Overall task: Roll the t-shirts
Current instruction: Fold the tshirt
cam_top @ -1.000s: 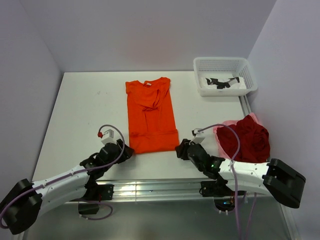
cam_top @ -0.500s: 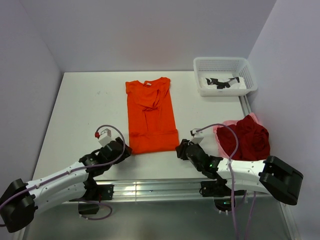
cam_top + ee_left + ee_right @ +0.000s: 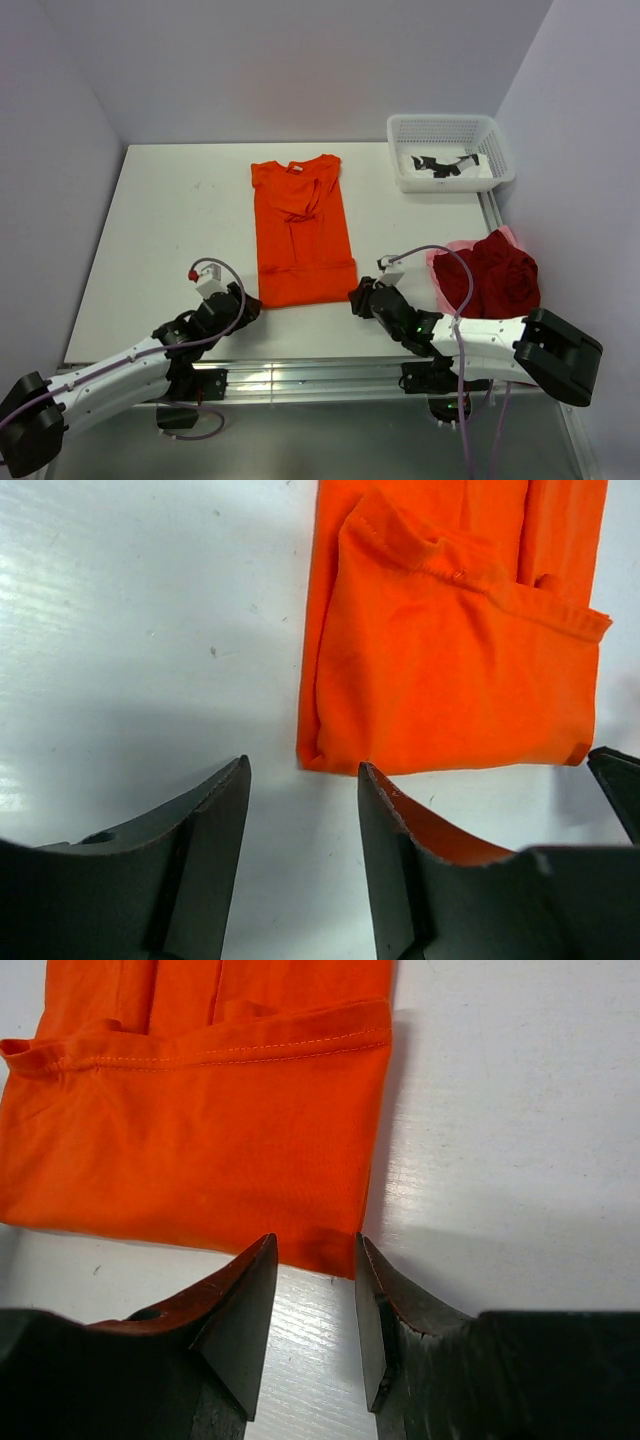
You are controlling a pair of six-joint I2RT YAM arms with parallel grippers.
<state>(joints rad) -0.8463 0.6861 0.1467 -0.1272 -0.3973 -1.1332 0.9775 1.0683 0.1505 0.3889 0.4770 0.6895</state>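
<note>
A plain bright orange fabric t-shirt [image 3: 303, 232], its hem stitched in paler orange thread, lies on the white worktop [image 3: 170, 220]. Near the right edge a plain dark red fabric t-shirt [image 3: 497, 278] covers a pale pink fabric t-shirt [image 3: 443, 256]. The white plastic lattice basket [image 3: 450, 128] in the far right corner holds black-and-white cloth [image 3: 440, 165]. The left hand [image 3: 302, 770] and right hand [image 3: 315, 1242] are black; the left arm [image 3: 120, 368] and right arm [image 3: 480, 335] have white casings.
</note>
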